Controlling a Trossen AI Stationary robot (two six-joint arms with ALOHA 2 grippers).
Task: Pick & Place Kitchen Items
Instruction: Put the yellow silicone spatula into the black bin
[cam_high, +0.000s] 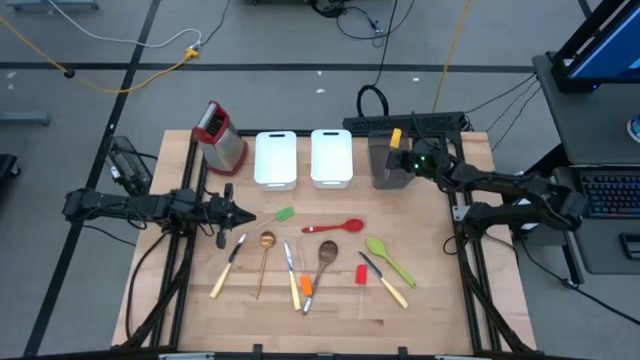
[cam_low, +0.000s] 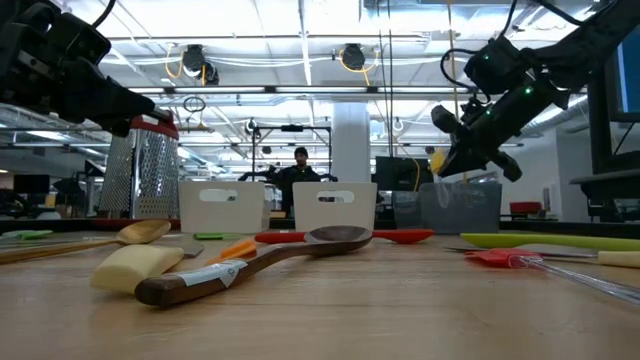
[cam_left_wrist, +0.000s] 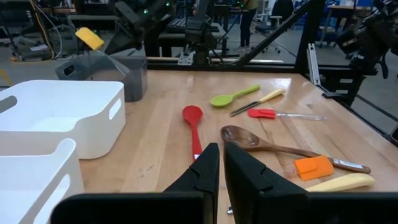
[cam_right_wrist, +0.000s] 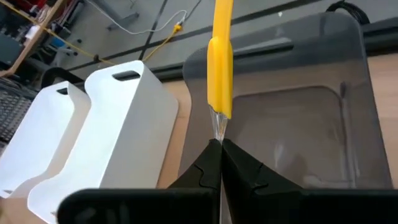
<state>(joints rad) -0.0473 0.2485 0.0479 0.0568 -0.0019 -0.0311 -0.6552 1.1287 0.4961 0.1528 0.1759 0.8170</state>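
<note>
Two arms: right one working, left one waiting.
Right gripper (cam_right_wrist: 220, 148): over the grey tray (cam_high: 392, 165) at the far right of the table, fingers pinched shut on the clear handle of the yellow spatula (cam_right_wrist: 220, 65).
Yellow spatula: held off the table, yellow blade pointing away from the fingers, above the tray's open top; not yet inside as far as I can judge.
Left gripper (cam_high: 236, 214): hovering at the left side of the table, near the green spatula (cam_high: 284, 214); fingers nearly shut, a thin gap between them, nothing held.
Step in hand: placing, I'd say, one utensil carried to the grey tray, release pending.
Rest of the kitchen items: lying loose on the near half of the table, namely red spoon (cam_high: 335, 227), wooden spoon (cam_high: 325, 256), gold spoon (cam_high: 266, 243), green spoon (cam_high: 386, 255), red spatula (cam_high: 361, 275), orange spatula (cam_high: 305, 286), cream-handled knives (cam_high: 228, 264).
White trays (cam_high: 302, 158): two, side by side at the far middle, left of the grey tray; contents not visible from above beyond bare white.
Box grater (cam_high: 219, 137): far left, standing, not part of the job.
Next move calls for: lowering the spatula so the blade clears the tray wall, then opening the fingers; handle is thin and clear, so a tilt could let it catch on the rim.
Risk: spatula tipping over the tray edge if let go too high.
Background: person standing far behind the table in the low view.
</note>
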